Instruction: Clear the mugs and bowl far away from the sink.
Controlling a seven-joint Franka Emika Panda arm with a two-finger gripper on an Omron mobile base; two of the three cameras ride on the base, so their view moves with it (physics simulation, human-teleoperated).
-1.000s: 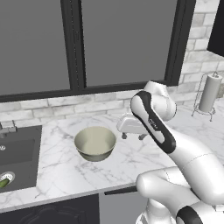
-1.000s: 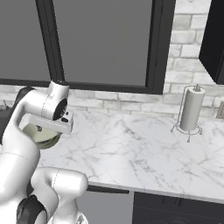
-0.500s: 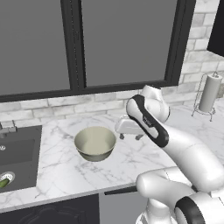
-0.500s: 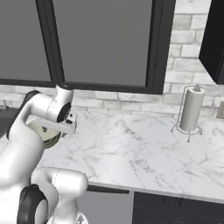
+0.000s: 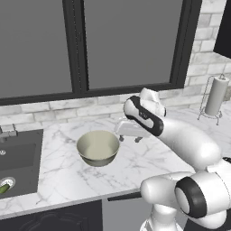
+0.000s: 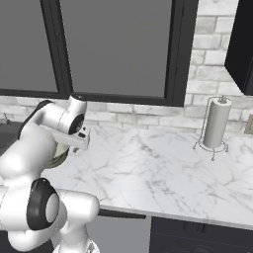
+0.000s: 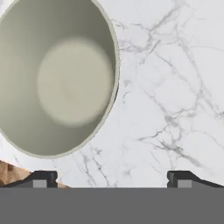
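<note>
The wide beige bowl (image 5: 98,147) with its greenish-cream inside stands upright on the marble counter, right of the dark sink (image 5: 18,160). My gripper (image 5: 128,138) hangs just right of the bowl, a little above the counter, open with nothing between its fingers. In the hand view the bowl (image 7: 57,78) takes up the upper left, and the gripper (image 7: 111,179) sits over bare marble beside its rim. In the right base view the gripper (image 6: 79,146) hides most of the bowl (image 6: 61,156). The mugs are out of view.
A paper towel holder (image 5: 215,97) stands at the counter's far right by the brick wall, also seen from the other side (image 6: 216,123). A faucet (image 5: 6,131) rises behind the sink, and something green (image 5: 3,188) lies in the basin. Open marble (image 6: 163,168) stretches right of the arm.
The hand has shifted slightly left toward the bowl and the arm's elbow has swung forward. The bowl has not moved and the jaws stay open.
</note>
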